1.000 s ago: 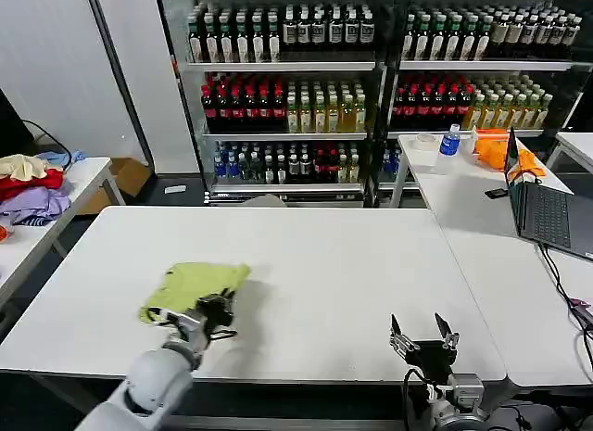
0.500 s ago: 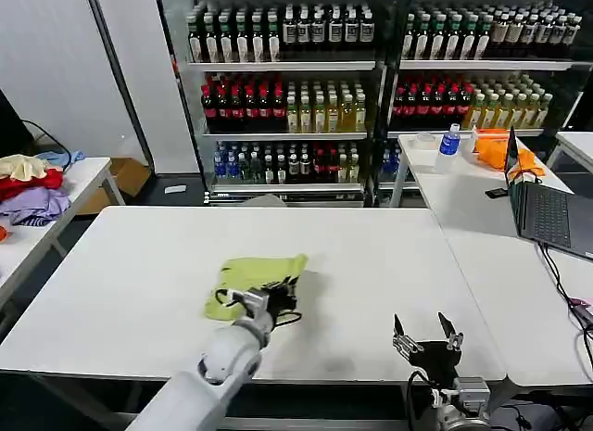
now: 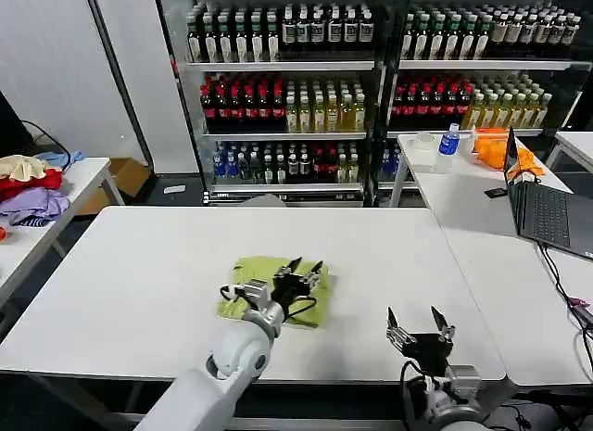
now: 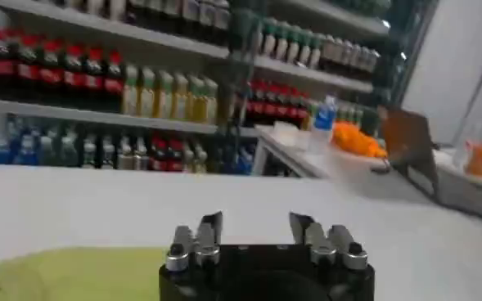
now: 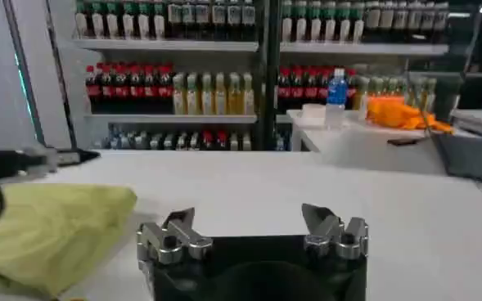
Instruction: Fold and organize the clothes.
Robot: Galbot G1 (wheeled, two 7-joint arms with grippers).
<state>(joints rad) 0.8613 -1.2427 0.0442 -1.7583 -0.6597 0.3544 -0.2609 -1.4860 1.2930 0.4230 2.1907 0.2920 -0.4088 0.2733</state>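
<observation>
**Left gripper spread above the folded yellow-green shirt; right gripper waits at the near edge**

The left gripper (image 3: 304, 267) sits over the right end of the lime yellow-green T-shirt (image 3: 255, 281), its two dark fingers (image 3: 317, 266) parted and holding nothing. From the left wrist camera the same gripper (image 4: 255, 226) shows its jaws spread with open air between them, and the T-shirt (image 4: 77, 274) appears as a soft green mass below and to one side of the gripper body. The gripper body does not touch the cloth. The left arm reaches in from the near edge of the white table (image 3: 130, 264), with black cable looped beside the wrist.

The T-shirt lies in a compact bundle near the middle of the table, a little toward the near side. No print is visible on it.

The right gripper (image 3: 419, 322) hovers at the near right edge of the table, well apart from the shirt, fingers spread and empty. Its wrist camera shows its own gripper (image 5: 253, 225) with jaws wide, and the T-shirt (image 5: 48, 233) lying farther off on the tabletop.

Beyond the table stand shelves of bottled drinks (image 3: 287, 97). A laptop (image 3: 547, 209) rests on the table at right, and a pile of garments (image 3: 32, 185) lies on the table at far left.
</observation>
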